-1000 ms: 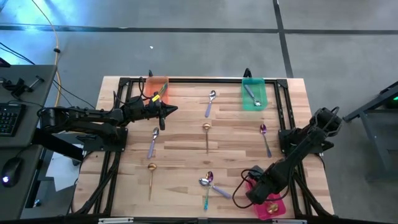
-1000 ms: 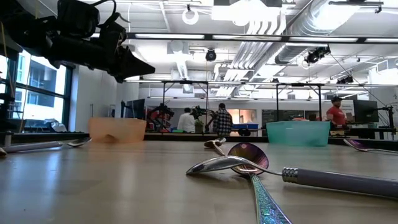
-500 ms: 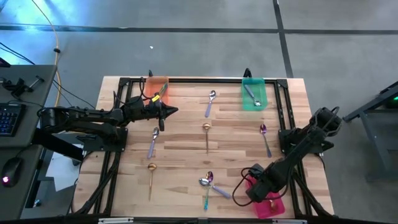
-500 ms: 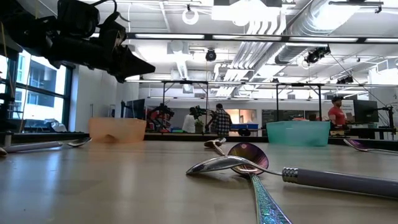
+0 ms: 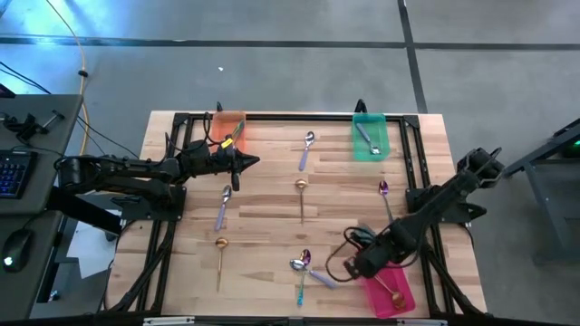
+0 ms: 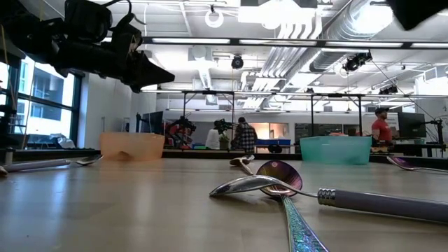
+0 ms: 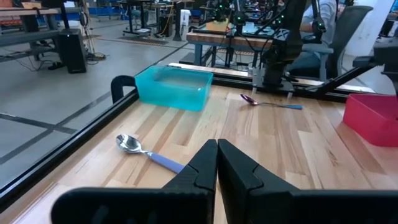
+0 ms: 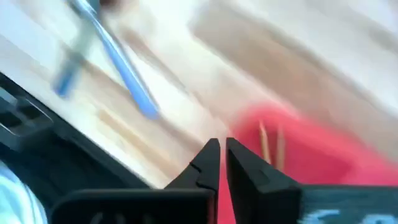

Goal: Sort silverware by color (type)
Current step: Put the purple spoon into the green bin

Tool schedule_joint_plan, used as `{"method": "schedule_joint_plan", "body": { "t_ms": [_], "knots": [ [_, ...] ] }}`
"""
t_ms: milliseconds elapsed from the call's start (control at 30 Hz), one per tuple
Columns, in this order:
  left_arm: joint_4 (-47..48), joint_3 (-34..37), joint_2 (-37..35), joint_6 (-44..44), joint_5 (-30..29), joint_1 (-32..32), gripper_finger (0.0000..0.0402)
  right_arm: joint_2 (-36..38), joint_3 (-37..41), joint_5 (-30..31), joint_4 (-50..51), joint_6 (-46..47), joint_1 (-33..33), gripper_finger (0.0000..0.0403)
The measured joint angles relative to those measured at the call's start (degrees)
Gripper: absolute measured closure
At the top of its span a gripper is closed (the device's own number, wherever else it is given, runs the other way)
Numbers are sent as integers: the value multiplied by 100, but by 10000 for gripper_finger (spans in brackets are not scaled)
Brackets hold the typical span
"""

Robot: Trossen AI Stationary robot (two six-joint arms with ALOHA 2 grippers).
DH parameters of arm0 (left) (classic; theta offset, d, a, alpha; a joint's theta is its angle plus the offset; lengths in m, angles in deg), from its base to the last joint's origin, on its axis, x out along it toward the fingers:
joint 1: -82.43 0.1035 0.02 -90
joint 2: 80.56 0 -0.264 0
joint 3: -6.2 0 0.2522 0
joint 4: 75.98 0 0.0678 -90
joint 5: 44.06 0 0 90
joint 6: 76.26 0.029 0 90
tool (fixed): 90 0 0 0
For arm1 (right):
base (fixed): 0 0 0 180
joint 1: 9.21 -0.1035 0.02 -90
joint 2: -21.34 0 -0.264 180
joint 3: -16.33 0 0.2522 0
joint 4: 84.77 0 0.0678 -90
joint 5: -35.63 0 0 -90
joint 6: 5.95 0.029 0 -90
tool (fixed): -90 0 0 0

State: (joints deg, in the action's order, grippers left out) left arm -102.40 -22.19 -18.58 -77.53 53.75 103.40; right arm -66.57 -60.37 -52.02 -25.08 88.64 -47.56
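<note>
Loose spoons lie flat on the wooden table: a silver lavender-handled one (image 5: 306, 149), a gold one (image 5: 301, 195), an iridescent one (image 5: 386, 201), another lavender one (image 5: 223, 206), another gold one (image 5: 220, 258), and a crossed pair (image 5: 304, 272) near the near edge. In the low view the lavender-handled spoon (image 6: 329, 196) of that pair lies over the iridescent one (image 6: 280, 175). My left gripper (image 5: 246, 161) hovers shut beside the orange tray (image 5: 230, 127). My right gripper (image 5: 356, 269) is shut and empty between the crossed pair and the pink tray (image 5: 381, 276). That tray holds a gold spoon (image 8: 270, 146).
The green tray (image 5: 370, 136) at the far right holds a spoon. A black frame (image 5: 299, 116) runs round the table's edges. Bare wood lies between the scattered spoons. Beyond the far edge, people stand in the room behind (image 6: 245, 133).
My right gripper has swung off the pink tray toward the table's left, ending beside the crossed pair, and the tray with its gold spoon now shows uncovered. The right arm has come into the low view's upper right corner.
</note>
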Motion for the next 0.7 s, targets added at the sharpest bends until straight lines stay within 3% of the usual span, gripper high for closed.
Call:
{"method": "schedule_joint_plan", "body": {
  "t_ms": [100,367,533,700],
  "knots": [
    [0,0,0,1,-15,0,399,-141,-4,355,-567,-510,228,391],
    [4,0,0,1,-87,0,399,-1073,-4,299,-2074,-1567,607,382],
    [6,-2,0,1,-87,0,399,-1495,-15,254,-2846,-1567,611,332],
    [8,-2,0,1,-90,0,399,-1927,-702,150,-2422,-2074,611,270]
  ]
}}
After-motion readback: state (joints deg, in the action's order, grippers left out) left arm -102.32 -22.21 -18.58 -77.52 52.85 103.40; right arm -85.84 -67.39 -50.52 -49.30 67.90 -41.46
